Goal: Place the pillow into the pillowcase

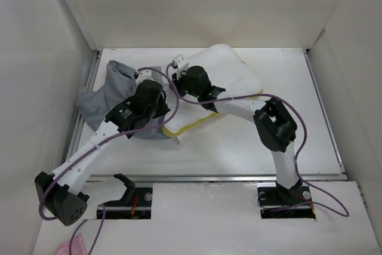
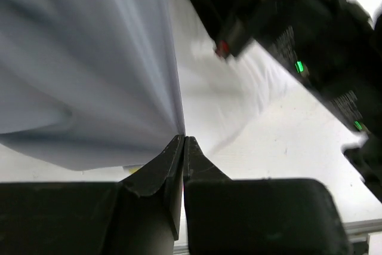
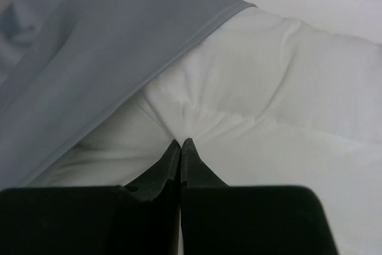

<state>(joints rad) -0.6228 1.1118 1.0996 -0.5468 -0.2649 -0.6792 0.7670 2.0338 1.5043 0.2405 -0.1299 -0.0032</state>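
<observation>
Pillow (image 1: 239,73) insertion just underway

From above: far-centre on the desk (image 1: 239,147), left end meeting the pillowcase (image 1: 101,97). Left wrist: grey fabric is pinched by the left claw (image 2: 184,140). Right wrist: white pillow fabric is pinched by the right claw (image 3: 181,143). Next, likely: pillow fed deeper, mouth held open.

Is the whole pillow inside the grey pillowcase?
No, most of the white pillow lies uncovered in the top view, with the pillowcase bunched at its left end.
</observation>
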